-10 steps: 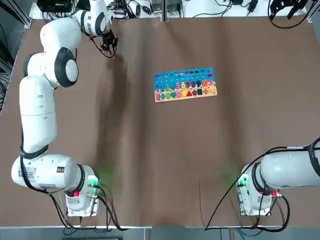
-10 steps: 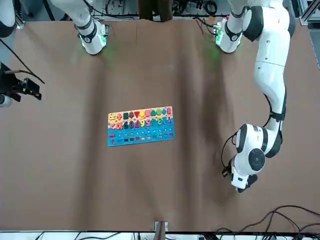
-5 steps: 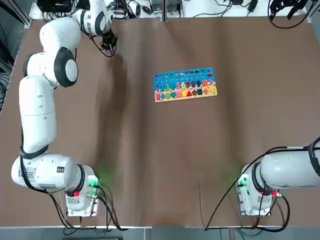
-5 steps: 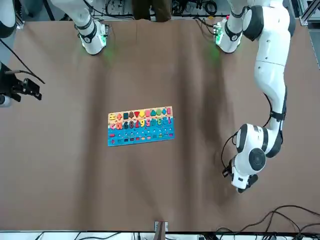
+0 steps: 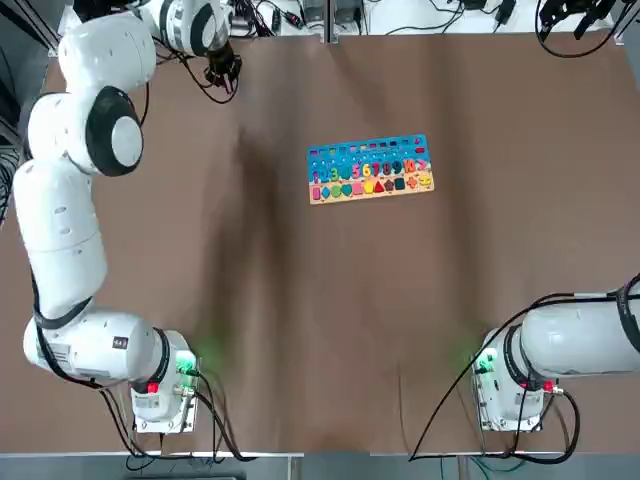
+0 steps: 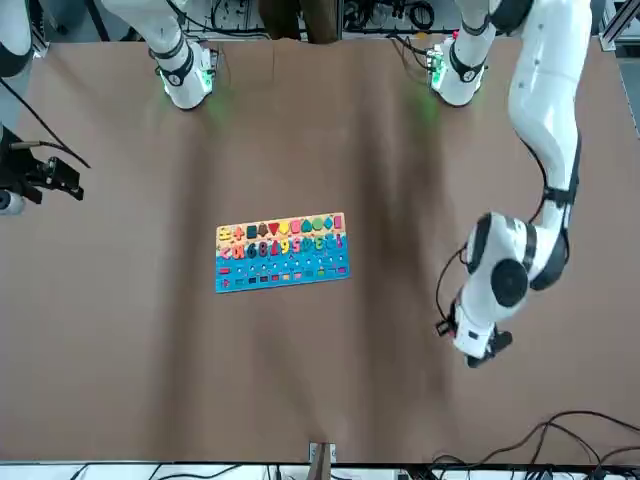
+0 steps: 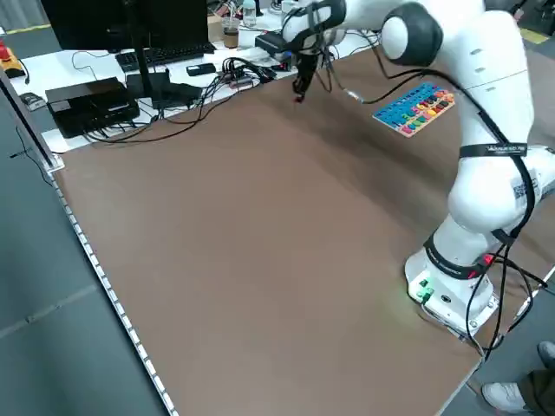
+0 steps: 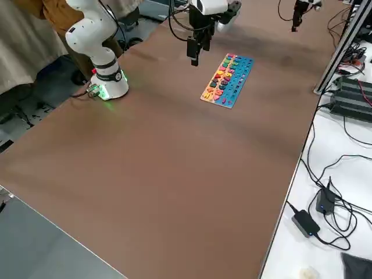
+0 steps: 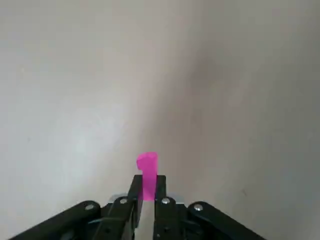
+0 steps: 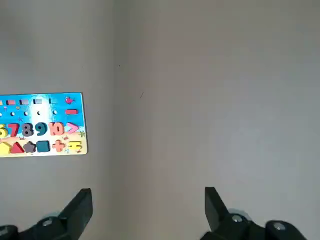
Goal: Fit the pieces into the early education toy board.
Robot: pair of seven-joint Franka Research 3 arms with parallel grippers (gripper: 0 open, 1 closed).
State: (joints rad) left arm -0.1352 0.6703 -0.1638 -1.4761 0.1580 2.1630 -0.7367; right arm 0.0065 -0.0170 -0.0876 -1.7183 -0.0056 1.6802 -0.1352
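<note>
You had one pink piece (image 9: 147, 170) pinched upright between the fingers (image 9: 133, 197) of the left gripper (image 9: 146, 192), its top standing clear above the fingertips. No other loose piece could be counted in any view.

The left gripper (image 5: 222, 72) was at the far left corner of the table (image 5: 320, 330), well apart from the early education toy board (image 5: 370, 169). The left arm was stretched long from its base at the near edge, with the wrist bent so that the gripper pointed down at the brown surface. In the left side view the left gripper (image 7: 299, 87) hung just above the table near the cables at its far edge.

You had one board, lying flat near the table's middle toward the far side, blue band away from the robot and pale wooden band toward it. Its rows of numbers and shapes looked filled; single slots were too small to judge.

The right gripper (image 10: 145, 210) stood with its jaws wide and nothing between them, raised over bare table off the board's (image 10: 42, 125) right end.
</note>
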